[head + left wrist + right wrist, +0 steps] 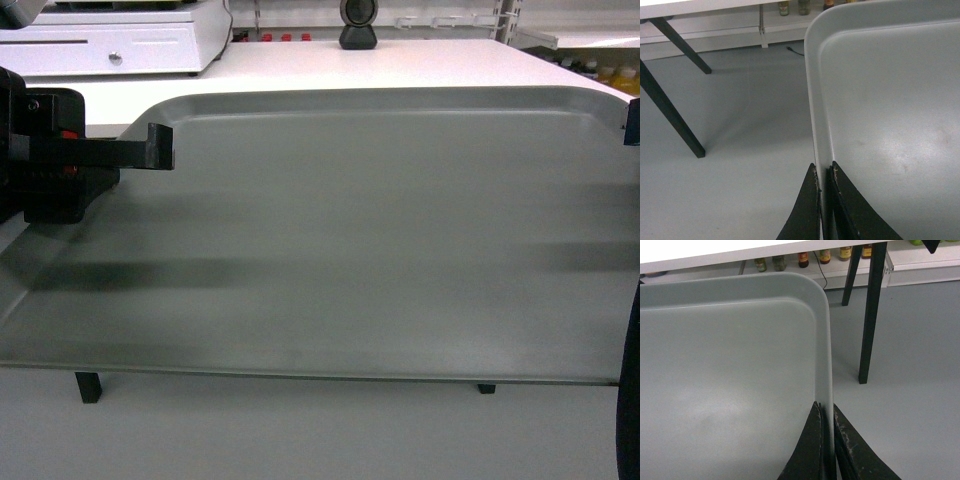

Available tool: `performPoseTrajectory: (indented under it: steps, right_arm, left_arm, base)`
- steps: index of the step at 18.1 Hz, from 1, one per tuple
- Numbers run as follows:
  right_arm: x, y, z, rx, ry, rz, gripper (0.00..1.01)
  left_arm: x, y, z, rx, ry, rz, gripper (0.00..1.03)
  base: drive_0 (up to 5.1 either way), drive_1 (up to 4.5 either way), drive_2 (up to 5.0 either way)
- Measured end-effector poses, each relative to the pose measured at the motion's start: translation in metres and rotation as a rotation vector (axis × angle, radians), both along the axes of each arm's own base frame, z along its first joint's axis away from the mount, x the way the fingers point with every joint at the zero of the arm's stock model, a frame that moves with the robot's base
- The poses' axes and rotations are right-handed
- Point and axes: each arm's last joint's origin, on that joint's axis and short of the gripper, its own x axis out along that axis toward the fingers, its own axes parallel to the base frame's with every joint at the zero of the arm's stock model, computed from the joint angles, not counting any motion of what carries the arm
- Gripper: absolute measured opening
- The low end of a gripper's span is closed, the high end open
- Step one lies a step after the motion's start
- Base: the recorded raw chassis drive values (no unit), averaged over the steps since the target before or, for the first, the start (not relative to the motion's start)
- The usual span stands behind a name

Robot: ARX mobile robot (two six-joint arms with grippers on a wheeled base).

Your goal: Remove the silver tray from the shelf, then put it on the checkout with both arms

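The silver tray (380, 250) is held in the air and fills most of the head view, its far rim just short of the white checkout (420, 62). My left gripper (155, 148) is shut on the tray's left rim; in the left wrist view its fingertips (823, 167) pinch that rim (815, 100) from both sides. My right gripper (826, 407) is shut on the tray's right rim (825, 340); the head view shows only a dark sliver of it at the right edge. The shelf (590, 42) with bottles stands at the far right.
A white cash drawer (110, 42) and a black scanner (358, 25) stand on the checkout's far side. Beneath the tray is grey floor (740, 150), with black table legs (670, 115) (870, 315) on each side. Bottles (800, 259) line a low shelf behind.
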Motion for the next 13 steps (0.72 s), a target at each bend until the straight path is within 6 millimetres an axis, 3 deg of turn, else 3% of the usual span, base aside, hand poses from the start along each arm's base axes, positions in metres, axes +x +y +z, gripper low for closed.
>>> performPoseTrajectory:
  steps: [13]
  right_arm:
    - [0.0, -0.0002, -0.0003, -0.001, 0.002, -0.002, 0.03]
  left_arm:
    - [0.0, -0.0001, 0.0, 0.0, 0.0, 0.0, 0.03]
  base:
    - [0.1, 4.33, -4.1]
